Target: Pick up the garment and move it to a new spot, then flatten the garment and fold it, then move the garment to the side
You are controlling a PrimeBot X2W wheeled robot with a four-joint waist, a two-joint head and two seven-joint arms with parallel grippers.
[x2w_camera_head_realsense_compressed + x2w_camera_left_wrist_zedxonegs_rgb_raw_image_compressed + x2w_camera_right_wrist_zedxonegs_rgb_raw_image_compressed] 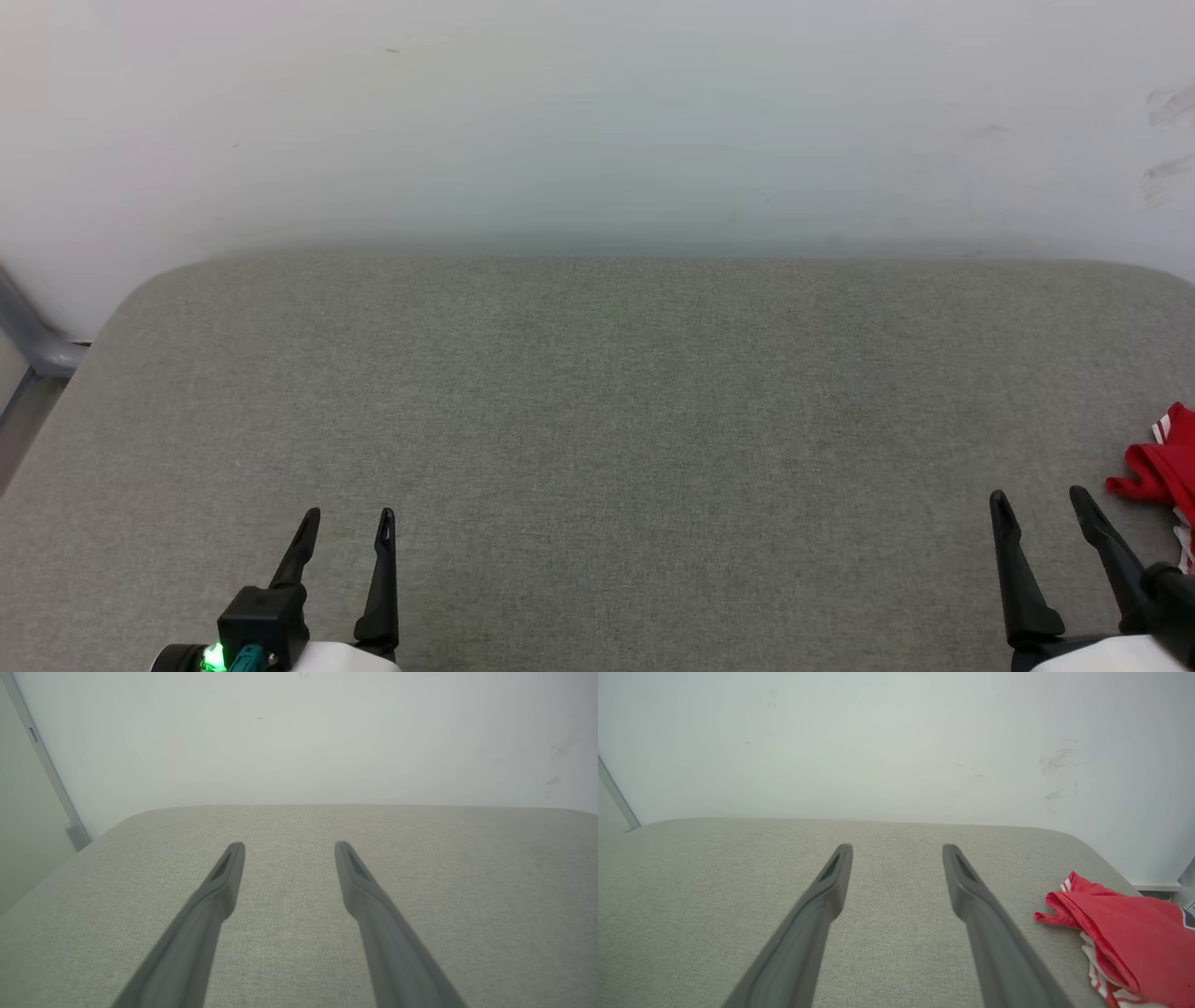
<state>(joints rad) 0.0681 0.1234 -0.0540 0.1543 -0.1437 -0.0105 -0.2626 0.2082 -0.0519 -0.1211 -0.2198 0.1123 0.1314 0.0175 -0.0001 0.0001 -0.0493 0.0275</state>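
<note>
We hold our left gripper [350,515] and right gripper [1038,495] wide open, empty; the crumpled red jersey [1134,933] lies at the worktop's [597,392] right edge.

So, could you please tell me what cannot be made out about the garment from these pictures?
- The red garment, head view: the right edge cuts it off; just a bunched corner shows.
- Same garment, right wrist view: crumpled and cut by the right and bottom edges, so its full shape and any print are hidden in folds.
- The right gripper, head view: its wrist is cut by the bottom edge.
</note>
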